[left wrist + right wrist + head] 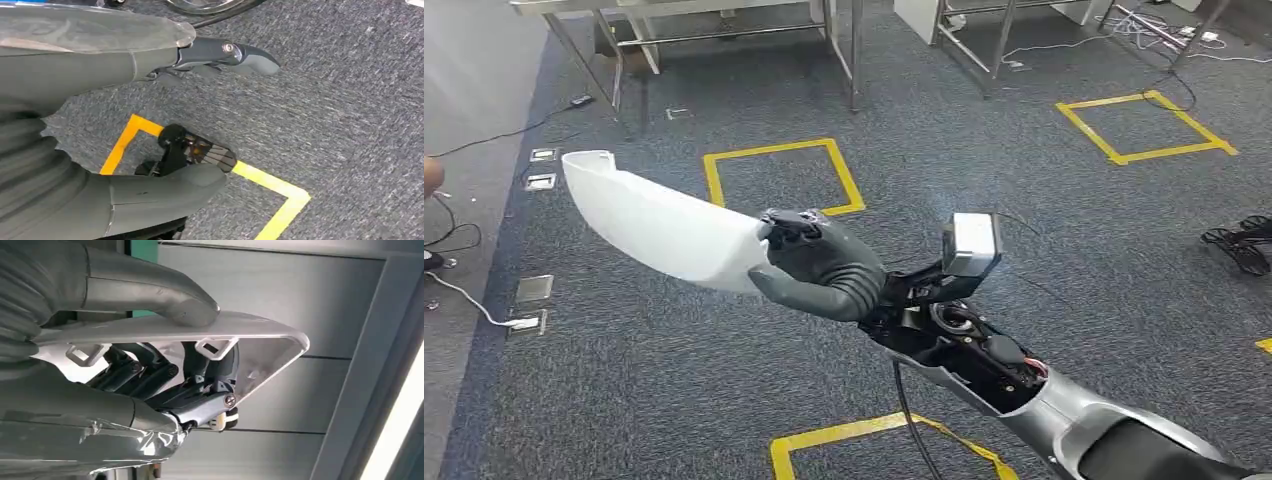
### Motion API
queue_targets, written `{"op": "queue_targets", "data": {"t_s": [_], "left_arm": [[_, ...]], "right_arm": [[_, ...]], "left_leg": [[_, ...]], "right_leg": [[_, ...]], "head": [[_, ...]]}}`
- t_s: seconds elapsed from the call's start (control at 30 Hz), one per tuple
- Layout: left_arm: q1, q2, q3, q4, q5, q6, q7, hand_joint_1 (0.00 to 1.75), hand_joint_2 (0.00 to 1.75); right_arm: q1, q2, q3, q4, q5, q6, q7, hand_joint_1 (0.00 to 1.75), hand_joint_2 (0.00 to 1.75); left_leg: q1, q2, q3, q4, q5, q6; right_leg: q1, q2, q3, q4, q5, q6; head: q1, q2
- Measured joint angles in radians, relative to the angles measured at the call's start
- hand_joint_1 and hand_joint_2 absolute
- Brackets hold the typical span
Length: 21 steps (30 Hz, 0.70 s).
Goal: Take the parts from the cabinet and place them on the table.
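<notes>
Right hand point(819, 268) carrying white shell part point(659, 225).
Fingers are clamping its end, keeping it above the carpet point(1064, 260); left hand point(150, 125) is hanging, fingers apart.

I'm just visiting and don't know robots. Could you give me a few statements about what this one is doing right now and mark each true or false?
1. The right hand holds a white curved part. True.
2. The white curved part rests on a table. False: it is held up in the air above the grey carpet.
3. The left hand holds a second part. False: it holds nothing, with its fingers apart above the carpet.
4. Yellow tape squares mark the carpet. True.
5. The carpet is bright red. False: it is dark grey.
</notes>
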Motion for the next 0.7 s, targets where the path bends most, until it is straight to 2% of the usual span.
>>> {"op": "queue_targets", "data": {"t_s": [0.7], "left_arm": [[0.000, 0.000, 0.013, 0.000, 0.002, 0.008, 0.000, 0.00, 1.75]], "right_arm": [[0.007, 0.000, -0.008, -0.009, 0.006, -0.003, 0.005, 1.75, 1.75]], "left_leg": [[0.000, 0.000, 0.000, 0.000, 0.000, 0.000]], "right_leg": [[0.000, 0.000, 0.000, 0.000, 0.000, 0.000]], "head": [[0.000, 0.000]]}}
